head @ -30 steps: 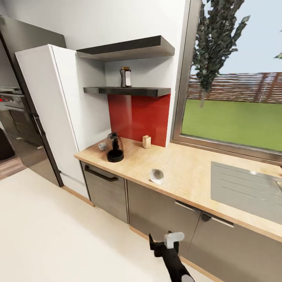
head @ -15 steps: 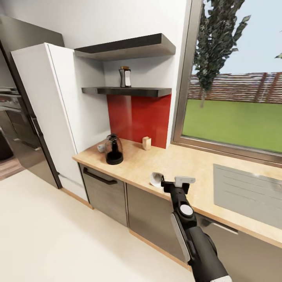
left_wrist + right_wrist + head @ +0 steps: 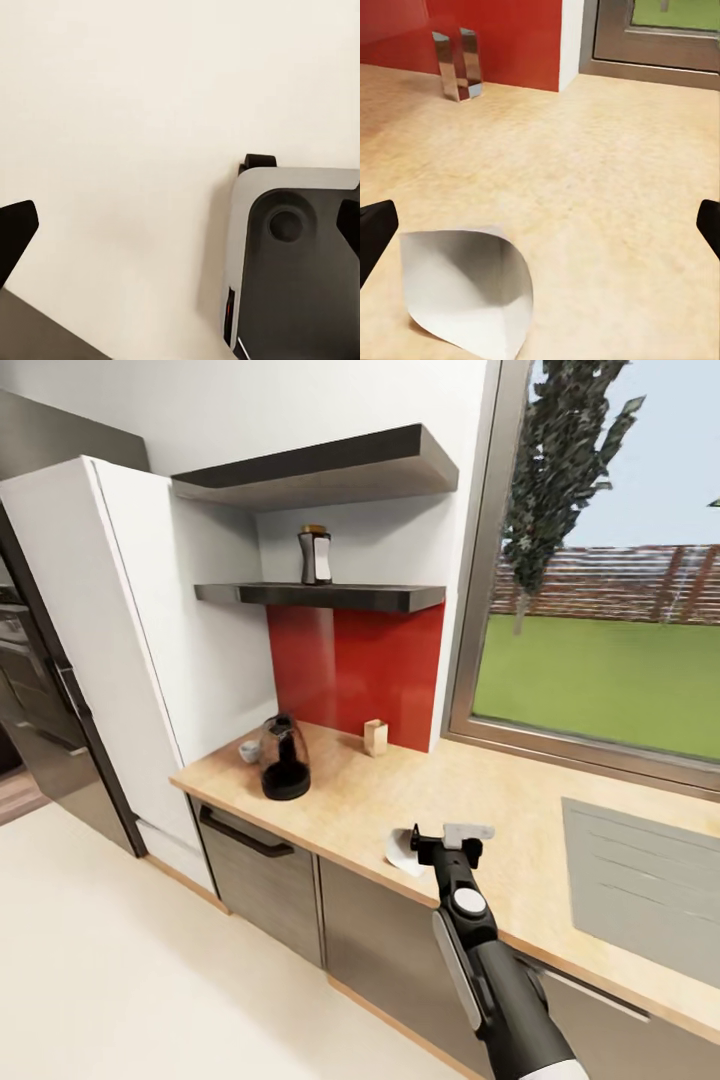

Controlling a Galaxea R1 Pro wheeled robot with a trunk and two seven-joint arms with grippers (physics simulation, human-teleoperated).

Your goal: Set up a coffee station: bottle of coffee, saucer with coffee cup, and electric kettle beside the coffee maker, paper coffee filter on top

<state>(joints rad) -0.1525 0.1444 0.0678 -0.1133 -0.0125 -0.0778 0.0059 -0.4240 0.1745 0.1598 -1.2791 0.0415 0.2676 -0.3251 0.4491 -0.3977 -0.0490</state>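
From the head view, the kitchen has a long light beige tabletop (image 3: 400,800) over glossy grey cabinet fronts, a red backsplash panel (image 3: 350,670) behind it and a wide window (image 3: 610,630) looking onto grass and a fence. A tall white cabinet (image 3: 130,650) stands at the tabletop's left end. Two dark floating shelves hang on the wall; the bottle of coffee (image 3: 315,555) stands upright on the lower kitchen shelf (image 3: 320,596). On the tabletop near the white cabinet sits the electric kettle (image 3: 284,759), with a small white cup (image 3: 249,751) just beside it toward the wall. A small shiny block (image 3: 375,737) stands near the red panel. The paper coffee filter (image 3: 402,850) lies on its side near the tabletop's front edge, and the right gripper (image 3: 447,838) hovers just beside it, on the window side, at the end of a black and grey arm; from here I cannot tell how far its fingers stand apart.

In the right wrist view, the filter (image 3: 472,296) lies open-mouthed on the beige surface, with the two dark fingertips (image 3: 375,236) wide apart at the frame's edges and touching nothing. The shiny block (image 3: 459,64) stands against the red panel beyond.

In the left wrist view, the pale floor (image 3: 127,127) lies below, with part of the robot's grey and black base (image 3: 292,255). The left gripper's dark fingertips (image 3: 15,232) sit wide apart, holding nothing.
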